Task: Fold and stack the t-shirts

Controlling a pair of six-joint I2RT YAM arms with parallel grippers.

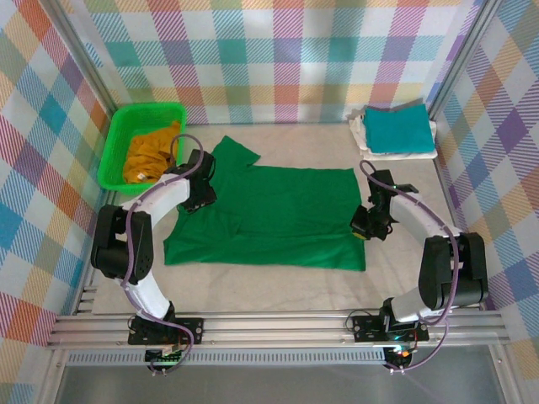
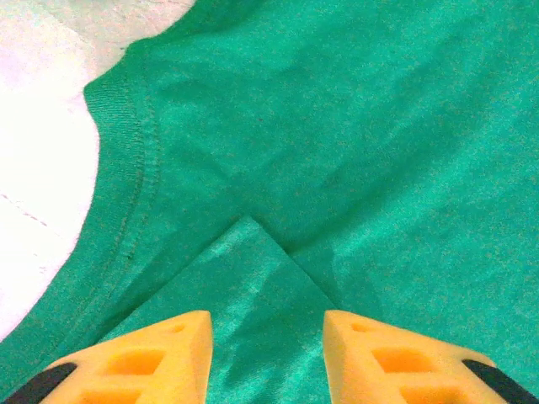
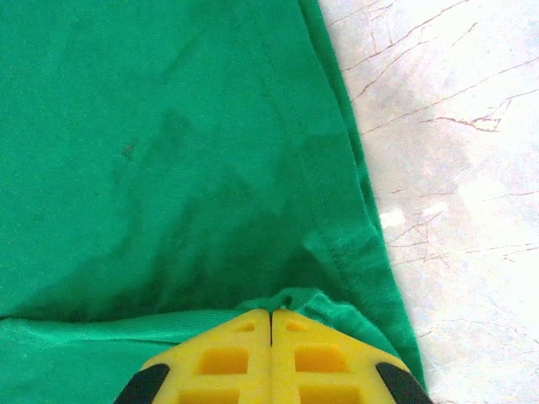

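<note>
A dark green t-shirt (image 1: 269, 215) lies on the table with its near side folded over, its neck end to the left and its hem to the right. My left gripper (image 1: 202, 198) hangs over that neck end, near the collar. In the left wrist view it (image 2: 268, 337) stands open, with a folded corner of the green cloth (image 2: 337, 151) lying between the yellow fingers (image 2: 160, 353). My right gripper (image 1: 364, 227) is at the shirt's right hem. The right wrist view shows it (image 3: 271, 316) shut on a small bunch of the green hem (image 3: 337, 252).
A bright green basket (image 1: 143, 108) at the back left holds a crumpled mustard yellow t-shirt (image 1: 152, 151). At the back right a folded teal t-shirt (image 1: 396, 126) lies on a folded white one (image 1: 421, 153). Checked walls enclose the white table (image 1: 404, 269).
</note>
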